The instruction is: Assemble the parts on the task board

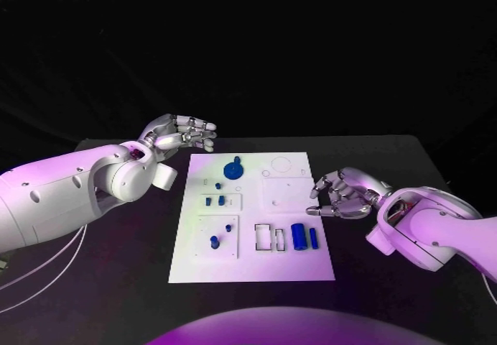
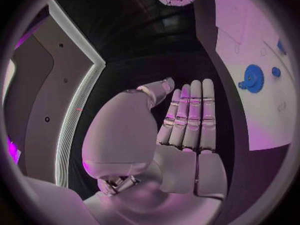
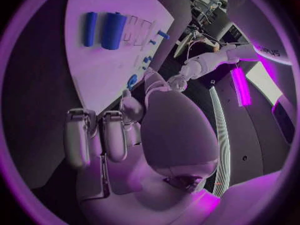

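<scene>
We are holding our left hand (image 1: 178, 134) and right hand (image 1: 344, 194) beside the task board (image 1: 252, 267) on the counter (image 1: 383, 158), fingers loosely curled, gripping nothing.

The task board (image 1: 290, 266) is white, lying between the silver left hand (image 1: 178, 133) and silver right hand (image 1: 342, 194). A blue gear (image 1: 235, 170) sits nearer the left hand; two blue cylinders (image 1: 304, 236) lie nearer the right hand. The table (image 1: 124, 287) is black.
</scene>
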